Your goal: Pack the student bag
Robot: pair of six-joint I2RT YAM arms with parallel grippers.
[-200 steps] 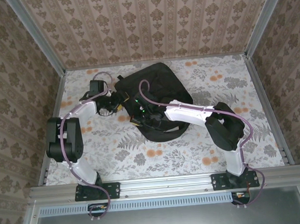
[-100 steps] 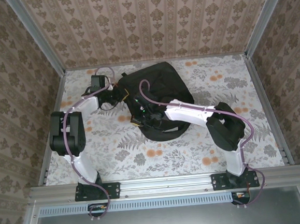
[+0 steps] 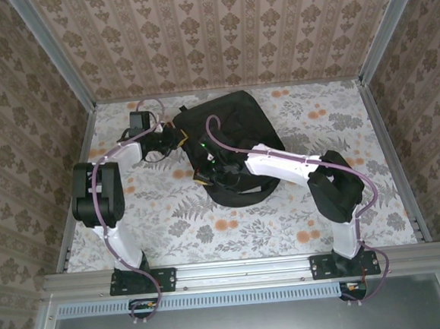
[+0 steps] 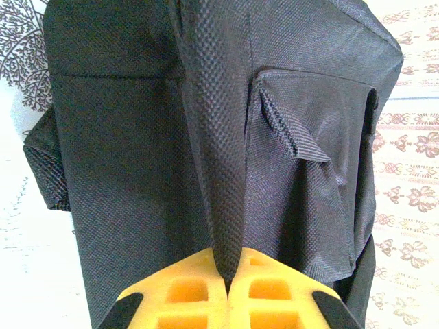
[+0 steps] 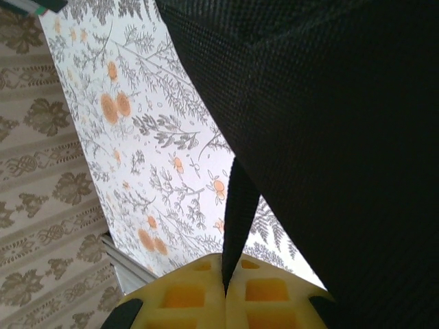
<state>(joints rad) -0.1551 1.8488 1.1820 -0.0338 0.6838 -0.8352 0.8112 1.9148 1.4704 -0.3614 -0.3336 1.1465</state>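
Two grips on the student bag (image 3: 233, 140), likely to hold it open: left pincer (image 4: 230, 282) pinching a fabric fold (image 4: 219, 171) at nine o'clock, right pincer (image 5: 225, 286) pinching a strap (image 5: 240, 205) at seven.

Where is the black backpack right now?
From above, the student bag lies far-centre on the table, left gripper and right gripper each pinching its fabric.

- The left gripper (image 3: 174, 140) now sits farther back on the table (image 3: 299, 204), at the left edge of the student bag (image 3: 236, 125). A second ago it hung nearer, by the bag's lower left side.
- Its jaws, half open a second ago, are now closed on a raised fold (image 4: 219, 171) of black fabric.
- The left arm (image 3: 100, 197) reaches farther back.
- The right arm (image 3: 336, 189) has its elbow slightly farther right.
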